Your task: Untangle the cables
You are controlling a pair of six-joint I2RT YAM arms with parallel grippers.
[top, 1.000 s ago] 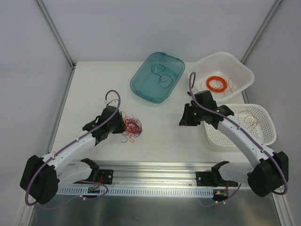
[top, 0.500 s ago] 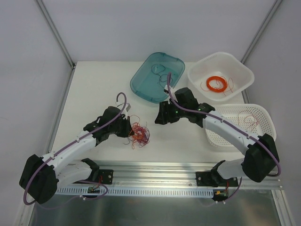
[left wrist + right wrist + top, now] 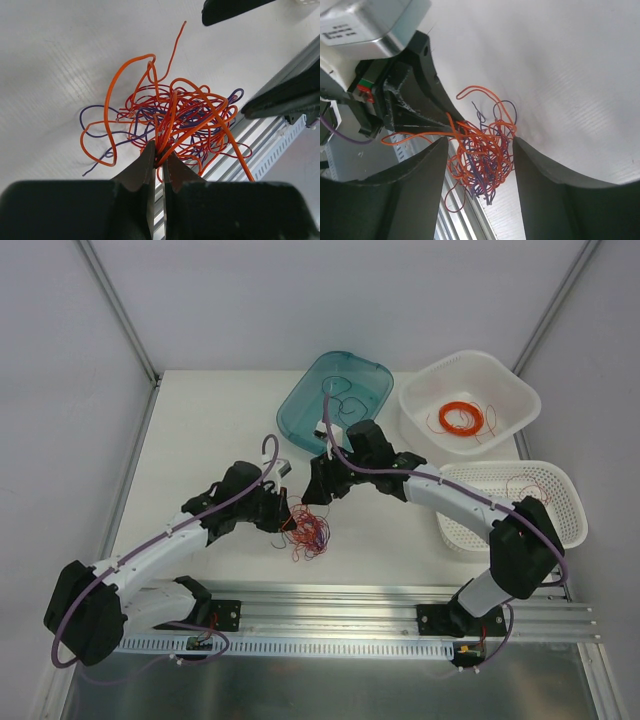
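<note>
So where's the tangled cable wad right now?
In the top view the cables are at the front centre of the table, pinched by the shut left pincer, with the open right pincer just behind them.

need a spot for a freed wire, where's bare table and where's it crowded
Widest bare table: far left, between the table's left edge and the teal tray. A smaller patch between the cables and the near basket. Crowded: the middle, where the left gripper and right gripper meet at the cables.
</note>
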